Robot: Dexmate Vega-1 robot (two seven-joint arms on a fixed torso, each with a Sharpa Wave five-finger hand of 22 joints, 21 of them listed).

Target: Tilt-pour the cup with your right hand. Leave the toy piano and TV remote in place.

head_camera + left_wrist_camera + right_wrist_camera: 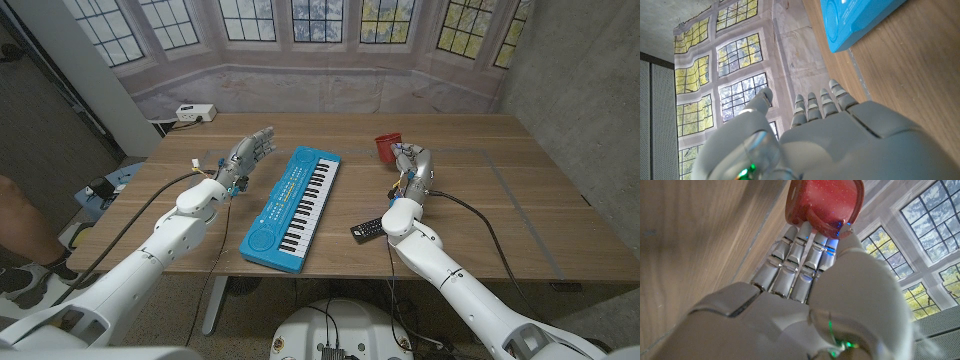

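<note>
A red cup (388, 146) is held above the table's far right part. My right hand (411, 166) is just beside and in front of it, fingers closed on it. In the right wrist view the fingertips (805, 230) reach the cup (825, 202) at its side and the thumb tip lies near its rim; the cup is gripped. A blue toy piano (295, 205) lies aslant in the middle of the table, and a black TV remote (367, 229) lies near my right forearm. My left hand (248, 154) stands open to the left of the piano, fingers straight (820, 105), near the piano's corner (860, 17).
The wooden table (500, 210) has bare wood to the right of the cup and in front of the piano. A white power strip (194, 113) sits behind the table's far left corner. A person's leg (20, 215) shows at the left edge.
</note>
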